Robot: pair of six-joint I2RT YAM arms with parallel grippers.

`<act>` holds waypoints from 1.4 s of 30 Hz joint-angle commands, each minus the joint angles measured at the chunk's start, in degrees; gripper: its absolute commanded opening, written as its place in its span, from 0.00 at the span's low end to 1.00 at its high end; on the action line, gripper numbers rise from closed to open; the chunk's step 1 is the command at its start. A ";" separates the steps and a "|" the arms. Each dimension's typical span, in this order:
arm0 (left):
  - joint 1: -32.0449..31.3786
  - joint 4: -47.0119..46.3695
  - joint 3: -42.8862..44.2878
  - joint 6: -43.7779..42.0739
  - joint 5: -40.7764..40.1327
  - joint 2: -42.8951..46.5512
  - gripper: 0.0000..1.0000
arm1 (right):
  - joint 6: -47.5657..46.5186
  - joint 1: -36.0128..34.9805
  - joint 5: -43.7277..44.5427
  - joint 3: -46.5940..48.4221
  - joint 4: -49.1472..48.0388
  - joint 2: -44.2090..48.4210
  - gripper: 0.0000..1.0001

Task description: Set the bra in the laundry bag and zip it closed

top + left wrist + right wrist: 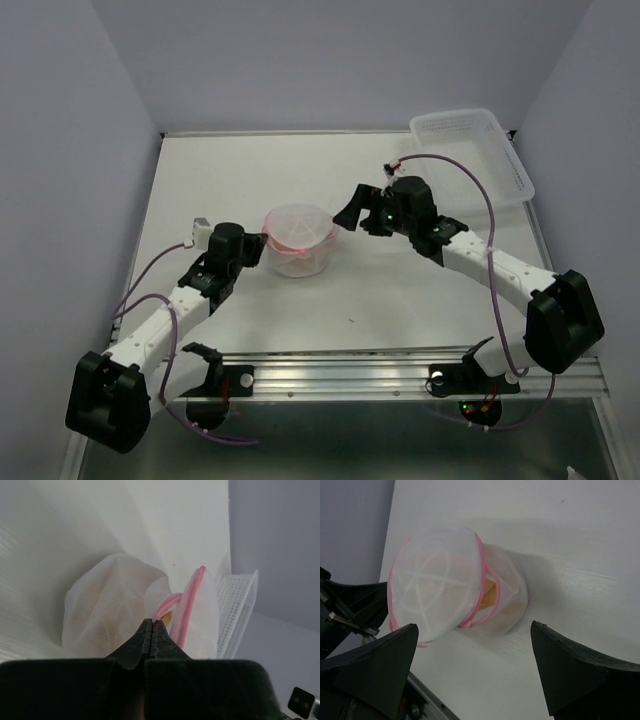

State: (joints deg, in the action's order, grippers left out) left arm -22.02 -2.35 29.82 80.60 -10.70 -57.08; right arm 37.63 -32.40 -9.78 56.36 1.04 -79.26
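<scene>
White table [400, 290], pale lilac walls [300, 60]

Top cam is looking down from above the near edge, covering the whole bench [250, 180]. Left wrist cam is sitting tight on the bag [100, 605], facing along the bench. Right wrist cam is viewing it from farther back, angled down. All three are sharing it.

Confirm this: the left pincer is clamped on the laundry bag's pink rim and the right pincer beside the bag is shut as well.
Wrong on the right pincer: the right wrist view shows its jaws spread wide, open, holding nothing. The left pincer is indeed clamped on the pink rim of the laundry bag.
</scene>
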 commanded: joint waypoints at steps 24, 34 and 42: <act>-8.83 3.49 -4.77 10.55 -8.02 5.40 0.00 | 12.20 -5.57 -16.50 0.86 -8.77 -11.61 0.70; -9.27 3.49 -6.62 11.51 -9.16 8.39 0.00 | 15.54 -5.57 -18.17 1.47 -8.86 -15.56 0.61; -9.62 3.32 -7.32 11.69 -8.72 8.30 0.00 | 16.07 -5.57 -15.27 2.70 -9.30 -15.48 0.45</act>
State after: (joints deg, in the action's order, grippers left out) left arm -31.18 1.17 23.75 91.70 -17.52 -49.71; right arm 52.84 -37.58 -26.13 56.84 -5.19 -95.00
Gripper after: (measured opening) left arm 0.026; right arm 0.467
